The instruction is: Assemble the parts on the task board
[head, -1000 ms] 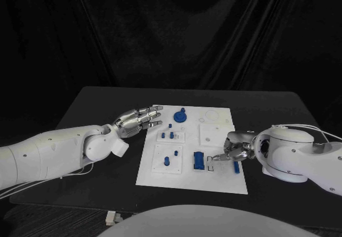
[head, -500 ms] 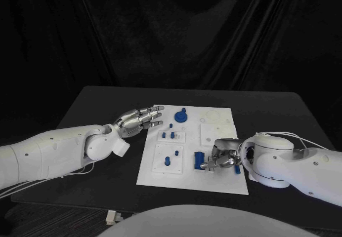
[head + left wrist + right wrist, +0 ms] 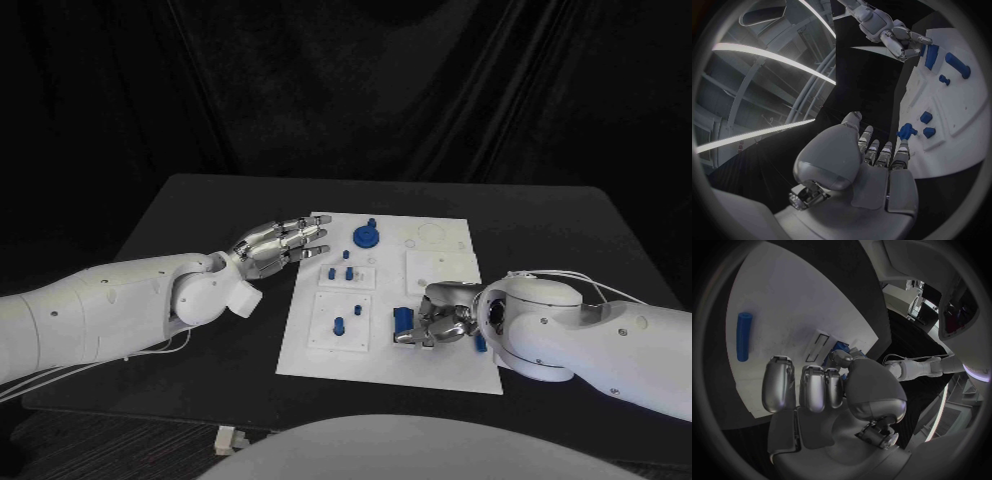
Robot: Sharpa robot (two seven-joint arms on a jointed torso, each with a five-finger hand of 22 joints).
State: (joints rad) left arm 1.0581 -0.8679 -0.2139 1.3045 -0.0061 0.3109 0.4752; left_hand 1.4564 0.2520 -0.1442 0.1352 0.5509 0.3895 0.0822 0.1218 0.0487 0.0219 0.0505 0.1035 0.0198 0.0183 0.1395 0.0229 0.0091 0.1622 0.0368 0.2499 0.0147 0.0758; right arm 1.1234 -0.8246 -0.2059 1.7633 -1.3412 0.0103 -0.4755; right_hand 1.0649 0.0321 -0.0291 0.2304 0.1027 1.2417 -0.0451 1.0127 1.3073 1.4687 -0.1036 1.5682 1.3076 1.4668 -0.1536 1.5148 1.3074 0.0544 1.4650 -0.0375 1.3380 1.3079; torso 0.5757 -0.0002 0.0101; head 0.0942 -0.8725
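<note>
We see the task board (image 3: 433,372), a white plate, lying in the middle of the black desk (image 3: 188,210). Our right hand (image 3: 440,318) hangs low over the near right part of the board, its fingers (image 3: 814,388) curled downward beside a blue rectangular block (image 3: 402,324) that stands there. The thumb tip reaches toward that block in the right wrist view, but we cannot tell whether the fingers actually have hold of it or only touch it. A blue rod (image 3: 743,336) lies flat on the board just beyond the same hand (on the side away from the block).

Our left hand (image 3: 277,245) hovers at the board's far left edge, fingers stretched out side by side and holding nothing. Just past its fingertips, on the board, stands a round blue knob piece (image 3: 366,236), and nearer to us small blue pegs (image 3: 339,272) sit in a raised white square.
</note>
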